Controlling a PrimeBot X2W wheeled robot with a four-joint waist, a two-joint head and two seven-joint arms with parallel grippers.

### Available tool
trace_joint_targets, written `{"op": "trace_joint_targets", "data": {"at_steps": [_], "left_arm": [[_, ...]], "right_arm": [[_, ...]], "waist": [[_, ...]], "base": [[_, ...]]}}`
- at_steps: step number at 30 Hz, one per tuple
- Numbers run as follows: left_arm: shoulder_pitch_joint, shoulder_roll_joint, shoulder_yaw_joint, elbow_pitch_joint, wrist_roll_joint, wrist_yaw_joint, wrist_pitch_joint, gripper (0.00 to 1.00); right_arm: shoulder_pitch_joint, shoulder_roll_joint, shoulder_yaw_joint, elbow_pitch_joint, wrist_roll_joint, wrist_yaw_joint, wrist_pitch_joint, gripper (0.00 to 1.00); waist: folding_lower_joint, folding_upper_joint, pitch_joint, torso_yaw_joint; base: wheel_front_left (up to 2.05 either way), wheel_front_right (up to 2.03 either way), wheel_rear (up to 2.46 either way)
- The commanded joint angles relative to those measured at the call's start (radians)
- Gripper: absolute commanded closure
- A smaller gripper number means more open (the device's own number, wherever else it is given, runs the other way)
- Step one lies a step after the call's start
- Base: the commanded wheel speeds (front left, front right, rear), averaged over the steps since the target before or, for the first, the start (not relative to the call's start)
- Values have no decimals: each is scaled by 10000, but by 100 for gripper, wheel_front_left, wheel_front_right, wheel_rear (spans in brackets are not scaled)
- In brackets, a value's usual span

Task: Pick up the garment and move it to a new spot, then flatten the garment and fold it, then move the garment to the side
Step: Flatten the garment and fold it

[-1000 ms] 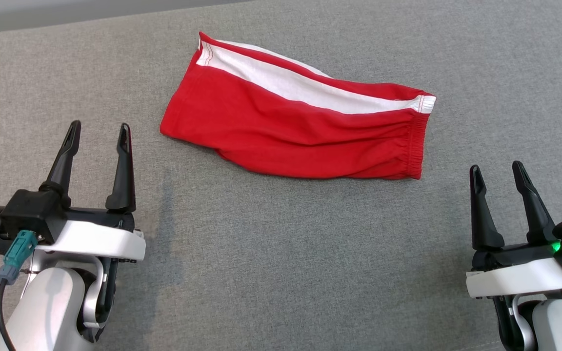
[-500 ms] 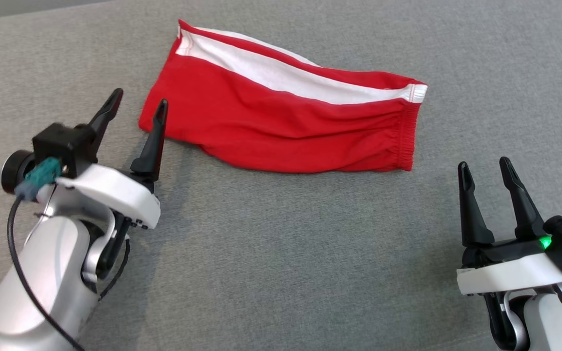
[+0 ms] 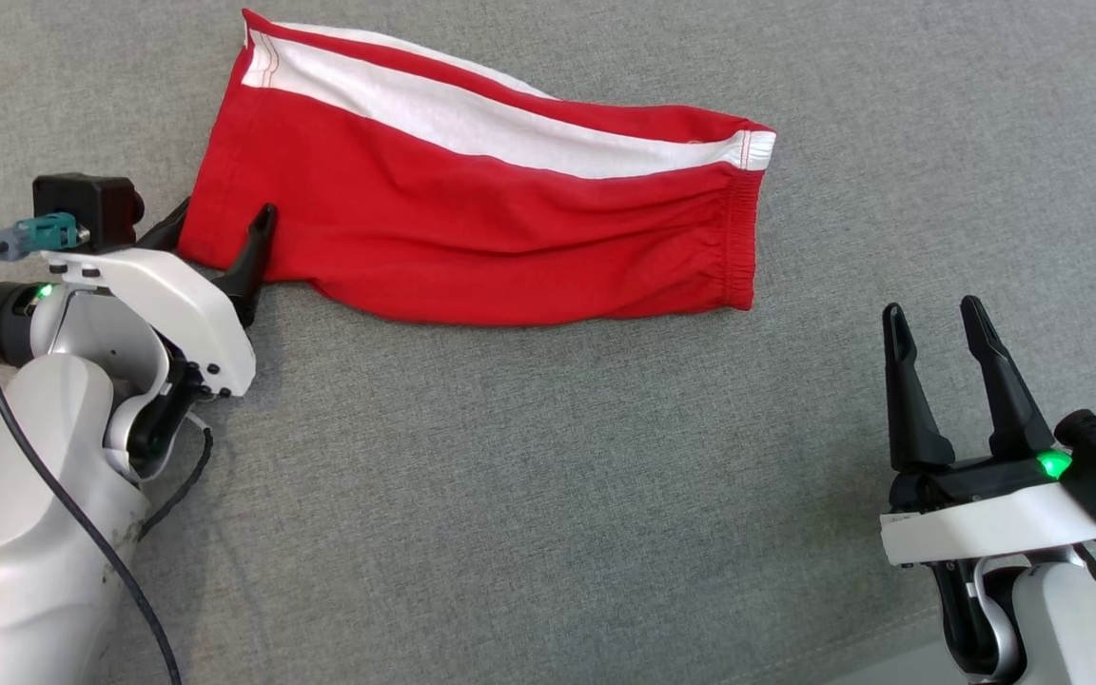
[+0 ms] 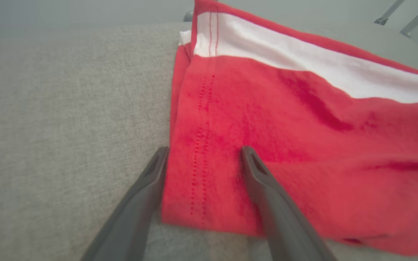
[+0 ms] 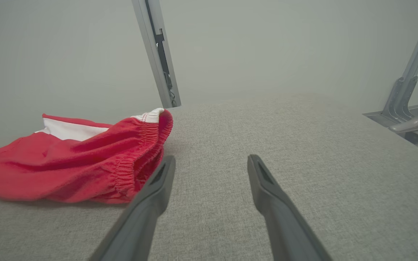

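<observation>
A red garment (image 3: 472, 219) lies flat across the far left part of the grey cloth-covered worktop (image 3: 510, 495). It looks like a pair of shorts. A white band (image 3: 472, 124) runs along its far edge. Its gathered elastic waistband (image 3: 748, 238) points right and its stitched hem (image 4: 203, 119) points left. A few soft creases run along the red cloth, and the near edge bulges slightly toward the robot.

The left hand (image 3: 223, 211) is at the near left corner of the garment with its two dark fingers spread apart, one on each side of the hem. In the left wrist view, the left hand (image 4: 204, 149) has one finger on the bare worktop just beside the hem edge, and the other over the red cloth inside the double row of stitching. I cannot tell whether the tips press on the cloth or sit just above it. Nothing is pinched between them. A black cable (image 3: 34, 447) loops along the pale forearm.

The right hand (image 3: 932, 306) is over the near right of the worktop, fingers apart and holding nothing. It is clear of the garment, and a green light (image 3: 1052, 463) glows at its wrist. In the right wrist view, the right hand (image 5: 212, 157) points across bare grey fabric, with the waistband end bunched off to its left. A grey metal post (image 5: 158, 54) rises beyond the far edge of the worktop.
</observation>
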Motion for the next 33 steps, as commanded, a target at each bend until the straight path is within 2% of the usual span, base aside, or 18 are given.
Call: {"op": "trace_joint_targets", "data": {"at_steps": [1, 3, 4, 5, 11, 15, 19, 28, 29, 30, 31, 33], "left_arm": [[-71, 0, -63, 300, -141, -77, 315, 0], [-49, -67, -181, 434, -224, -169, 530, 3], [-48, -79, -229, 442, -212, -210, 544, 42], [-59, -80, -268, 433, -171, -224, 513, 100], [239, -139, -323, 352, -155, -84, 268, 100], [971, -324, -57, 78, -427, 93, -402, 100], [2025, -629, 63, -600, -623, 404, -1064, 100], [3754, -1137, 145, -2230, -1000, 993, -1475, 100], [3864, -1171, 94, -2304, -1055, 980, -1424, 92], [3923, -1164, 83, -2384, -1003, 1024, -1496, 55], [3962, -1164, 101, -2449, -969, 1044, -1560, 0], [3959, -1126, 184, -2594, -805, 1170, -1924, 0]], "right_arm": [[-43, -34, -15, 19, 101, 1, -23, 0], [-60, -32, 0, 33, 147, 1, -23, 0], [-81, -32, 20, 41, 180, 1, -23, 0], [-104, -32, 36, 46, 197, 1, -24, 0], [-79, -33, 4, 53, 248, 1, -24, 0], [47, -33, -61, 101, 221, 1, -24, 0], [159, -32, -138, 153, 176, 1, -24, 0], [235, -30, -329, 211, -89, 1, -24, 0], [234, -35, -349, 232, -126, 1, -24, 0], [220, -36, -354, 252, -137, 1, -24, 0], [201, -35, -339, 272, -147, 1, -24, 0], [144, -35, -298, 269, -160, 1, -24, 0]], "waist": [[-1, 0, 28, -17], [-1, 0, 35, -10], [-1, 0, 36, -5], [-1, 0, 38, 8], [-1, 0, -49, 185], [-1, 0, -239, 352], [-1, 0, -458, 596], [-1, 0, -724, 1042], [-1, 0, -747, 1071], [-1, 0, -761, 1091], [-1, 0, -783, 1101], [-1, 0, -837, 1119]], "base": [[0, 0, 0], [0, 0, 0], [0, 0, 0], [0, 0, 0], [0, 0, 0], [0, 0, 0], [0, 0, 0], [0, 0, 0], [0, 0, 0], [0, 0, 0], [0, 0, 0], [0, 0, 0]]}}
